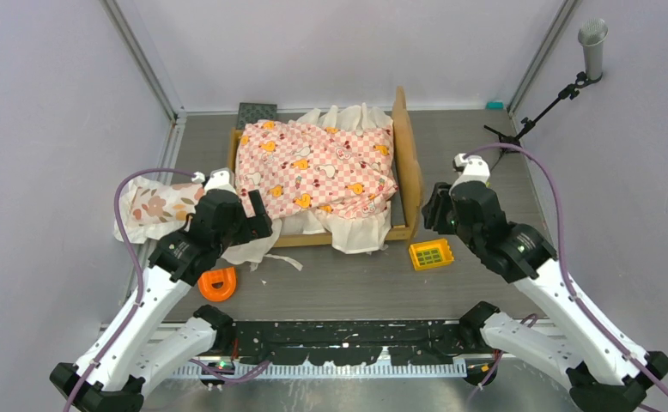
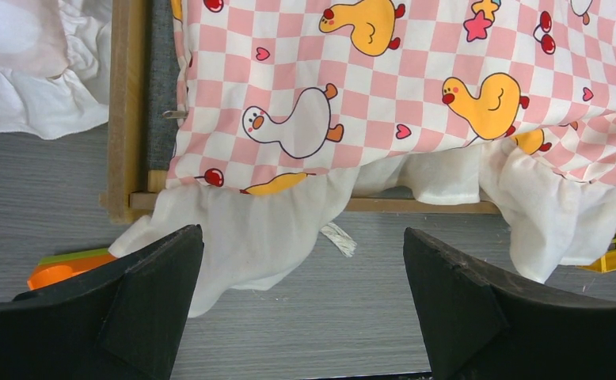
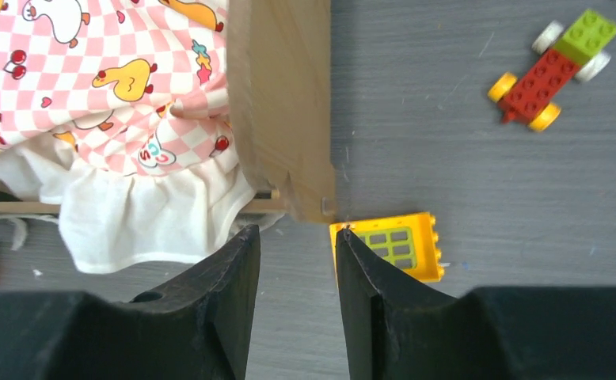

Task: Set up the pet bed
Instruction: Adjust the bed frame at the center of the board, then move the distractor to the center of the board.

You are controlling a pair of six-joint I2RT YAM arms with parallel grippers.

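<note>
The pet bed [image 1: 403, 146] is a tan wooden frame in mid-table, its headboard on the right side. A pink-checkered ruffled sheet [image 1: 313, 167] with duck prints lies over it, and its white ruffle hangs over the near rail. My left gripper [image 1: 252, 209] hovers by the bed's near left corner. In the left wrist view the left gripper [image 2: 301, 237] is open wide with nothing between its fingers, the ruffle just ahead. My right gripper [image 1: 434, 210] is beside the near end of the headboard [image 3: 281, 103]. The right gripper [image 3: 298, 233] is open with a narrow, empty gap.
A floral ruffled pillow [image 1: 154, 206] lies on the table left of the bed. A yellow window brick [image 1: 431, 254] sits near the bed's near right corner. An orange toy [image 1: 217, 283] lies by the left arm. A toy brick car [image 3: 554, 71] is to the right. A microphone stand [image 1: 571, 86] is at the back right.
</note>
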